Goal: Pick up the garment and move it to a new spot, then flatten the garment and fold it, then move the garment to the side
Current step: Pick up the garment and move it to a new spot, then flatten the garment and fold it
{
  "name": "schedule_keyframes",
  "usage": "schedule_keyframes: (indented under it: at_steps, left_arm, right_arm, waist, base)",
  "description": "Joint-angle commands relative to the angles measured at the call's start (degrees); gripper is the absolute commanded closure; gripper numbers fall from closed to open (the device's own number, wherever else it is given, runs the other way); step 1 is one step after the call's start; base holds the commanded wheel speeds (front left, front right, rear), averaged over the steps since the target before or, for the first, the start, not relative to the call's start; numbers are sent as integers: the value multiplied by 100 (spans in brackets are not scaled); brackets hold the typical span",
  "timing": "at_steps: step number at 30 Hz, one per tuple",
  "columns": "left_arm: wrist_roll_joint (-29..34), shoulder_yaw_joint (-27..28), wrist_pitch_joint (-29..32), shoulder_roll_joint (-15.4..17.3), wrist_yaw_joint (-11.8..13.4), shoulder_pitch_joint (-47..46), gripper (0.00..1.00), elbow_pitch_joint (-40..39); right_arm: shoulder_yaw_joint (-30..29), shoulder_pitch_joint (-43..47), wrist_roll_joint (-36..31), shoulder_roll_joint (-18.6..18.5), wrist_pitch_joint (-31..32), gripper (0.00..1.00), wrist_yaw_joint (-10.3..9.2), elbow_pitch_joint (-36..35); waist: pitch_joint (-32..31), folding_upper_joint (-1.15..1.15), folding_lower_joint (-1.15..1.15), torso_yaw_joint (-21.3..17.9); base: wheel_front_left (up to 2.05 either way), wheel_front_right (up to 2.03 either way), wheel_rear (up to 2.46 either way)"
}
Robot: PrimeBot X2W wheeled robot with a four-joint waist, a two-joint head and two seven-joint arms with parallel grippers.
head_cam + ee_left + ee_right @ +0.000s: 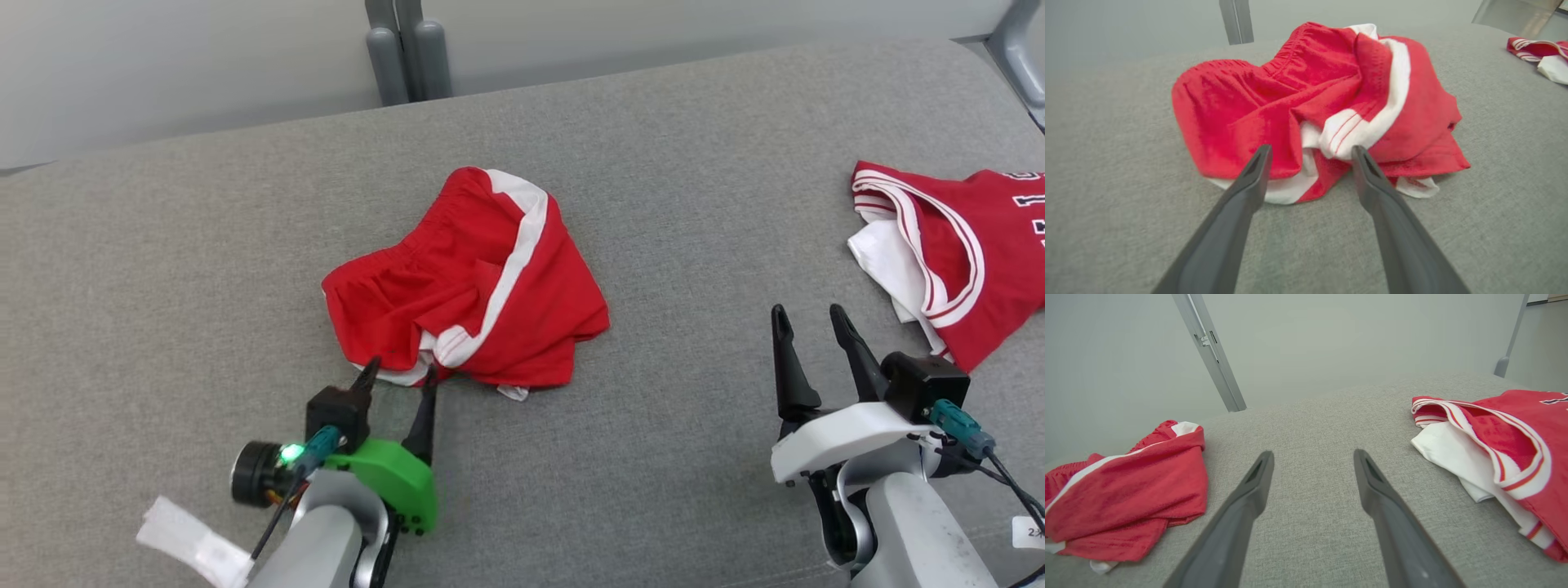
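at the shorts (1229, 102), left jaws wide, empty

A broad grey woven surface (669, 474) spreads under soft, even light; behind it stands a plain pale wall (163, 65) (matte, faintly greenish), with a grey metal upright (408, 49) at the far edge and a second post (1016, 41) at the right corner
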Motion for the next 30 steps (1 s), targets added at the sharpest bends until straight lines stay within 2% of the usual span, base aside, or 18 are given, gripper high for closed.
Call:
schedule_keyframes:
  at_steps: [1, 6, 9, 15, 18, 23, 30]
  left_arm:
    - [0, 235, 0, 39, 111, 251, 0, -147]
    - [234, 1188, 0, 24, 384, 1024, 0, -810]
    - [426, 1690, 0, -31, 452, 1424, 0, -1186]
    - [781, 2399, 0, -197, 303, 1971, 0, -1622]
    - [902, 2546, 0, -257, 190, 2045, 0, -1638]
    - [971, 2616, 0, -296, 55, 2052, 0, -1550]
    - [758, 2227, 0, -297, 71, 1876, 0, -1467]
  right_arm:
    - [5, 98, 12, -8, -3, 0, -6, -3]
    - [80, 199, 59, -5, -3, 0, -6, 16]
    - [133, 255, 90, -7, -3, 0, -7, 34]
    - [313, 339, 183, -7, -2, 0, -7, 66]
    - [494, 322, 199, -5, -2, 0, -6, 71]
    - [1339, 129, 418, -4, -3, 0, -7, 110]
    - [2600, -432, 789, -14, -2, 0, -7, 399]
  waist:
    - [-186, 0, 0, 172]
    - [-360, 0, 0, 298]
    - [-416, 0, 0, 340]
    - [-476, 0, 0, 418]
    - [-471, 0, 0, 476]
    - [-404, 0, 0, 649]
    - [-214, 0, 0, 1085]
  base:
    - [0, 0, 0]
    - [0, 0, 0]
    - [0, 0, 0]
    - [0, 0, 0]
    - [0, 0, 0]
    - [0, 0, 0]
    - [0, 0, 0]
